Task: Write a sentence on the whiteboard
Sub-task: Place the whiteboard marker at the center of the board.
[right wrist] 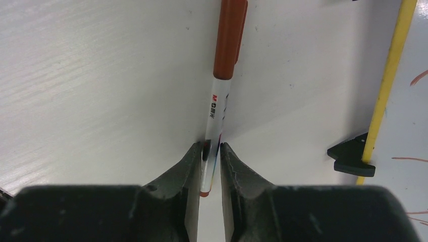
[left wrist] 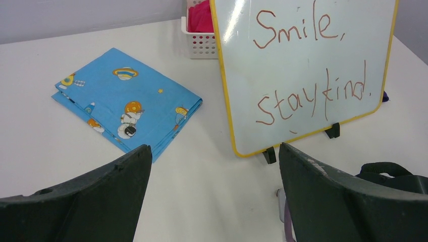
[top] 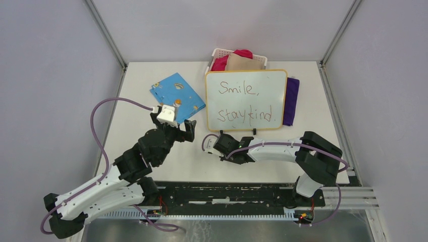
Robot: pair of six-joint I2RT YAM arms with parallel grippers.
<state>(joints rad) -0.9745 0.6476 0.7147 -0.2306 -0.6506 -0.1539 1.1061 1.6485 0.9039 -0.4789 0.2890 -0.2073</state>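
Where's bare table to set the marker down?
Biggest patch: table left of the blue cloth, to the left edge. Also the strip between the purple cloth and the right edge. Crowded: before the whiteboard, where the left gripper and the right gripper with the marker sit, and behind it by the basket.

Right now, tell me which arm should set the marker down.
Right. The right gripper is shut on the capped marker beside the whiteboard; the left gripper is open, empty and farther left.
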